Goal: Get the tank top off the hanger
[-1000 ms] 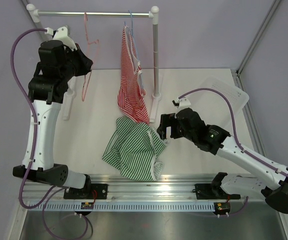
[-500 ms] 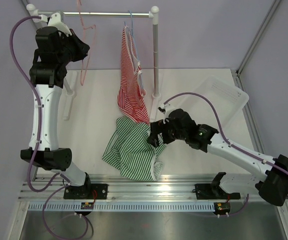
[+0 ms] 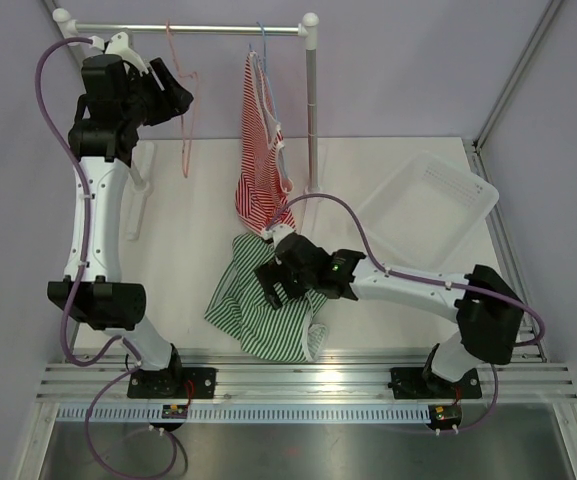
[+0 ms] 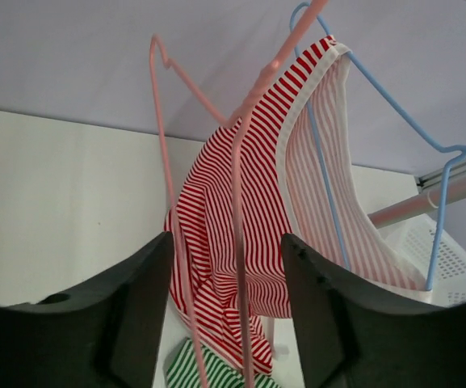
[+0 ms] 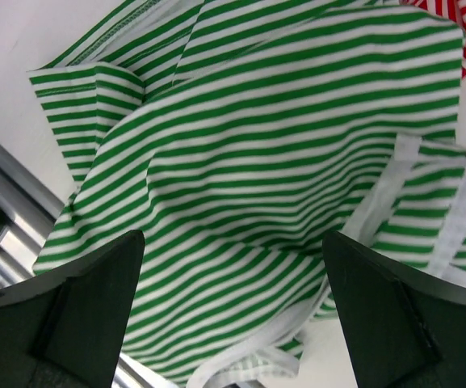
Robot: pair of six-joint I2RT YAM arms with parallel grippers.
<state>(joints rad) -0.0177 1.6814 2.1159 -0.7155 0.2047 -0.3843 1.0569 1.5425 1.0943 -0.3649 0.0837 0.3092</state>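
Near the middle of the white table's [image 3: 188,230] near edge, a green-and-white striped tank top [image 3: 258,300] lies crumpled and flat, off any hanger. Right gripper [image 3: 273,290] hovers directly over its far-right part, jaws spread wide, nothing between them; in the right wrist view the green stripes [image 5: 241,186] fill the whole gap between the two black fingers [image 5: 79,307]. Cannot tell if the fingertips touch the cloth. At the far edge, a thin metal rail [image 3: 218,28] runs across on white posts. Red-and-white striped tank top [image 3: 260,170] hangs from it on a blue wire hanger [image 3: 264,50], near the right post; its lower end reaches down to the far edge of the green top. Left of it on the same rail, an empty pink wire hanger [image 3: 185,130] hangs bare. Left gripper [image 3: 180,95] is raised high beside the rail at that pink hanger. Left wrist view: jaws parted to a moderate gap [image 4: 226,238], the pink wires [image 4: 164,121] running down between the fingers, one wire close against the left finger, not pinched. Behind them the red top [image 4: 233,234] and blue hanger [image 4: 394,105] show. Clear plastic bin [image 3: 488,195] sits toward the table's far-right corner, well apart from both grippers.
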